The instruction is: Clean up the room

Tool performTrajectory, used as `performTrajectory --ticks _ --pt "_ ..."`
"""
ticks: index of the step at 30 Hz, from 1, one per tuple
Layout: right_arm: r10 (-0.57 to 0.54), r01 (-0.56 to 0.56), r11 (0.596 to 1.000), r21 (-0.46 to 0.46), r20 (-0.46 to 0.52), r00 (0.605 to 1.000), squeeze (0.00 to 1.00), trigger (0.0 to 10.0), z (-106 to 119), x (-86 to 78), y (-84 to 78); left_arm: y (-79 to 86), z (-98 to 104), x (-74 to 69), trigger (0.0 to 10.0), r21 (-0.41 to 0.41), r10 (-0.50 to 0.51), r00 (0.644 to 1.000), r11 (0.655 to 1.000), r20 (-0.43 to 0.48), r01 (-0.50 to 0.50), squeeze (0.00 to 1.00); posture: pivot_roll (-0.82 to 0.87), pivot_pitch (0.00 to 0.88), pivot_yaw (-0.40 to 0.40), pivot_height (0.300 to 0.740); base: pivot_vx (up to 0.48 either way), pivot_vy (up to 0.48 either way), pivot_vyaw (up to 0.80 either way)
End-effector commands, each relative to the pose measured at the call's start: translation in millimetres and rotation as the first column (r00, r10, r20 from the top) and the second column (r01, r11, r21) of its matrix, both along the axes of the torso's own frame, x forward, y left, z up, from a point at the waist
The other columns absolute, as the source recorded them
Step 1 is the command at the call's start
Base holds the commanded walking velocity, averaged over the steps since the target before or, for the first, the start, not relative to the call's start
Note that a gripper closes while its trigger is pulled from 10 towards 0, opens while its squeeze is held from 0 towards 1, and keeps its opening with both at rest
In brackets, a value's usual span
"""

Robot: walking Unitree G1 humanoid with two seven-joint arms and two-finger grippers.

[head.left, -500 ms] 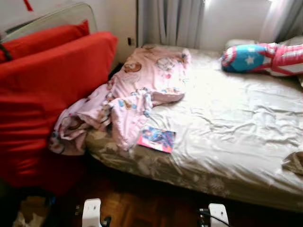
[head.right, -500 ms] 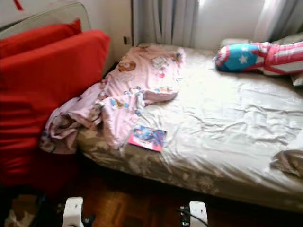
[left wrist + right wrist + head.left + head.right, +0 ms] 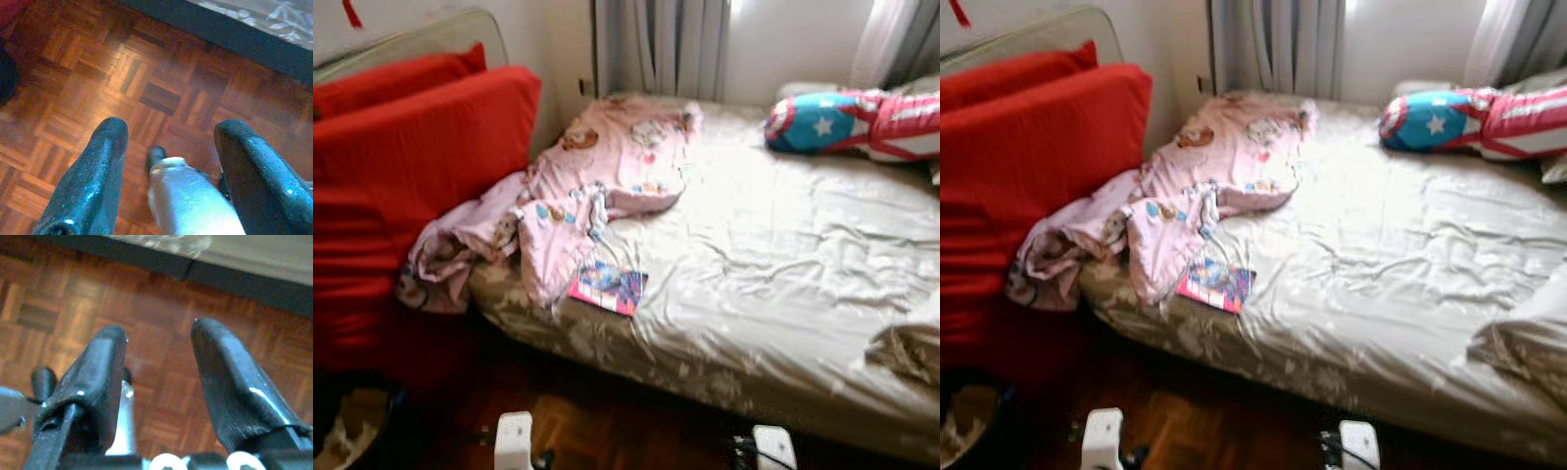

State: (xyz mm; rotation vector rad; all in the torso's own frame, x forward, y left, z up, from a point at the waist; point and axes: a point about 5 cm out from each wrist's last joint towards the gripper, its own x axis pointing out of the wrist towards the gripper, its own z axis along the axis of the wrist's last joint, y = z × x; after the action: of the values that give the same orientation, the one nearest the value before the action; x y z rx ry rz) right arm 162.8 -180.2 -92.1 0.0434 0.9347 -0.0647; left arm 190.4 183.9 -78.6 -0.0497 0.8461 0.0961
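Observation:
A crumpled pink patterned blanket (image 3: 597, 176) lies over the bed's left side and spills off its near left corner. A colourful book (image 3: 606, 287) rests flat on the beige sheet (image 3: 773, 255) by the blanket's edge. A blue, red and white star pillow (image 3: 847, 121) sits at the bed's far right. Both arms hang low in front of the bed. My left gripper (image 3: 171, 127) is open over the parquet floor (image 3: 161, 83), holding nothing. My right gripper (image 3: 159, 330) is also open above the floor.
Red cushions (image 3: 411, 166) lean upright against the bed's left side, blocking that flank. Grey curtains (image 3: 661, 44) hang behind the bed. A rumpled brownish cloth (image 3: 906, 352) lies at the bed's near right. A dark bin with paper (image 3: 342, 431) stands at lower left.
The whole picture has shifted a little to the left, so the camera has moved. The blanket, book and pillow lie as before; both arms still hang low.

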Motion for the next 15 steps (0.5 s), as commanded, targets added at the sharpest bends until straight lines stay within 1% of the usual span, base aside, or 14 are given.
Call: performTrajectory --ticks 1,3,4,15 --pt "0.001 -0.001 1.000 0.007 0.000 1.000 0.00 10.0 -0.1 0.4 2.9 5.3 -0.3 -1.2 10.0 0.010 0.004 1.000 1.000 -0.012 -0.003 0.00 -0.01 0.019 -0.024 0.740 0.000 -0.240 0.00" --pt "0.003 -0.003 1.000 0.007 0.000 1.000 0.00 10.0 -0.2 0.4 3.2 5.5 -0.3 -1.3 10.0 0.010 0.003 1.000 1.000 -0.012 -0.003 0.00 -0.01 0.015 -0.022 0.740 0.000 -0.337 0.00" --pt "0.003 -0.003 1.000 0.007 -0.001 1.000 0.00 10.0 -0.3 0.3 3.4 5.6 -0.3 -1.4 10.0 0.009 0.004 1.000 1.000 -0.012 -0.004 0.00 -0.01 0.014 -0.022 0.740 0.000 0.000 0.00" --pt "-0.002 0.002 1.000 0.006 -0.007 1.000 0.00 10.0 -0.8 -1.0 2.9 3.6 -1.1 -2.6 10.0 0.008 -0.002 1.000 1.000 -0.016 0.002 0.00 -0.02 0.000 -0.023 0.740 0.000 -0.259 0.00"
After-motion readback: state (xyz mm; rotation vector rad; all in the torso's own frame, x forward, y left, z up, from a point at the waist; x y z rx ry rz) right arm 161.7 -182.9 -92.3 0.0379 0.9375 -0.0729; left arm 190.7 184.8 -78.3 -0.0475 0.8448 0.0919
